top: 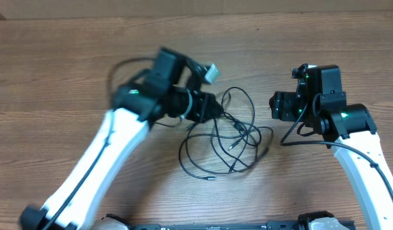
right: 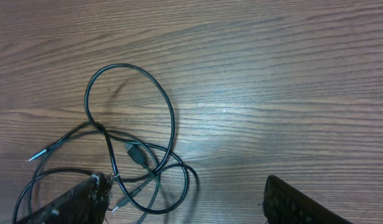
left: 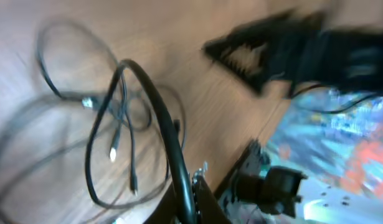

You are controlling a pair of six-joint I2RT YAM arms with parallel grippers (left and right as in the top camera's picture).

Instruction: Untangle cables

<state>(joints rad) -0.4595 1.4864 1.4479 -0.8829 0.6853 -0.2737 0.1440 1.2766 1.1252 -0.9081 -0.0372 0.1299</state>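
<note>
The cables lie as a loose tangle of thin black loops at the middle of the wooden table. My left gripper is at the tangle's left edge. In the blurred left wrist view it is shut on one black cable, which arches up out of the jaws over the other loops. My right gripper hovers just right of the tangle. It is open and holds nothing. The cables with a plug end lie by its left finger.
The right arm's own thicker black cable hangs beside its wrist. The right arm shows as a dark blur in the left wrist view. The arm bases line the table's front edge. Bare wood surrounds the tangle.
</note>
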